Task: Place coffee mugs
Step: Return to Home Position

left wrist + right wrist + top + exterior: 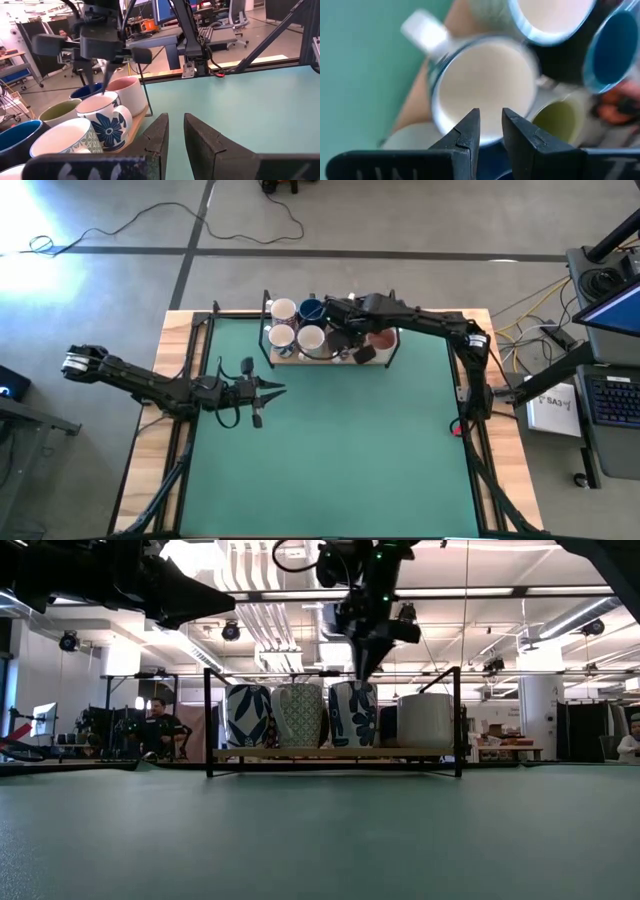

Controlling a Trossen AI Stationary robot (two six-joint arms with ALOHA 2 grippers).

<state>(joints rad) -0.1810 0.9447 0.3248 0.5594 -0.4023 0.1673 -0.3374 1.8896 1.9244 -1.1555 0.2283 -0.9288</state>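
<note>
Several coffee mugs stand upright on a wooden rack at the table's far middle. Among them are a white mug with blue flowers, one pink inside, one olive inside and a dark blue one. My right gripper hangs over the rack, pointing steeply down. Its fingers stand slightly apart just above the flowered mug's rim, with nothing between them. My left gripper waits level above the table's left half, pointing right, its fingers a narrow gap apart and empty.
The rack has a black wire frame with upright posts at its ends. Bare green table spreads between the rack and the near edge. Beyond the table a person sits among desks.
</note>
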